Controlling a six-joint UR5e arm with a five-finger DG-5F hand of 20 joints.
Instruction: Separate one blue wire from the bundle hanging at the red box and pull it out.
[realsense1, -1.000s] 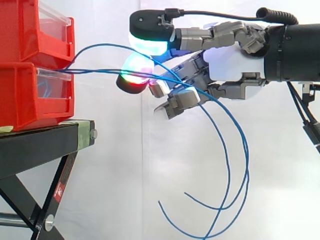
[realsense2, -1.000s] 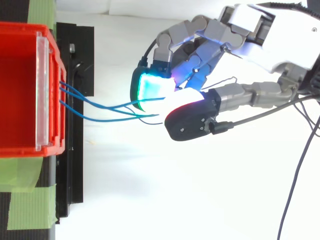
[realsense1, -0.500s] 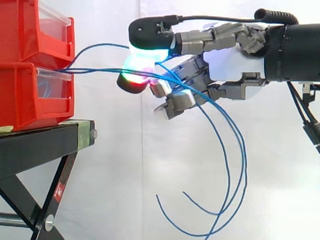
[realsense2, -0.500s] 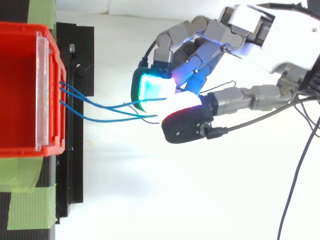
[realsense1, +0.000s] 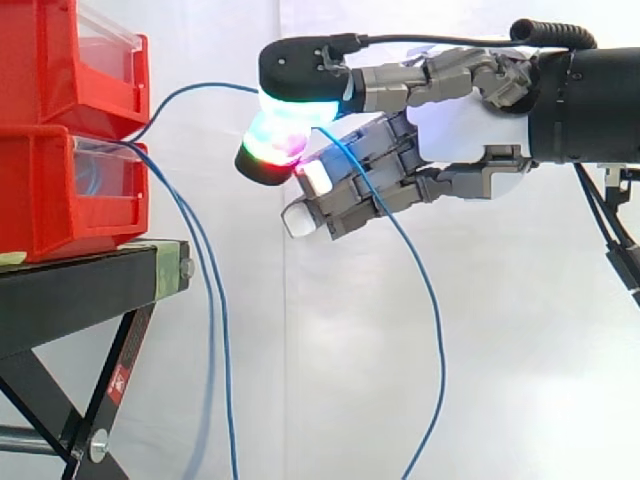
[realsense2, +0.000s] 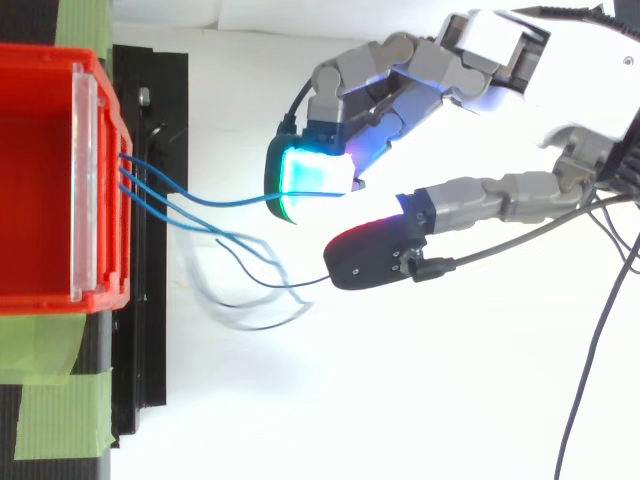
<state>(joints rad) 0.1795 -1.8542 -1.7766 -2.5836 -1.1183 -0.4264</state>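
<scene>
Currently the grey robot hand (realsense1: 465, 120) pinches one thin blue wire (realsense1: 200, 89) — withdrawal should run straight from the red plastic bin's (realsense1: 60, 200) front edge.

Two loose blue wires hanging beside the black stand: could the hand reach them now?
Probably not at once. The hand pinches a third blue wire between its glowing pads, and the two loose blue wires hang lower, close by the black stand. Nothing stands between them.

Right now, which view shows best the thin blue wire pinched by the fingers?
Side view: the thin blue wire arcs from the red plastic bins into the fingers, then hangs free. Top view shows its bin-to-fingers stretch.
</scene>
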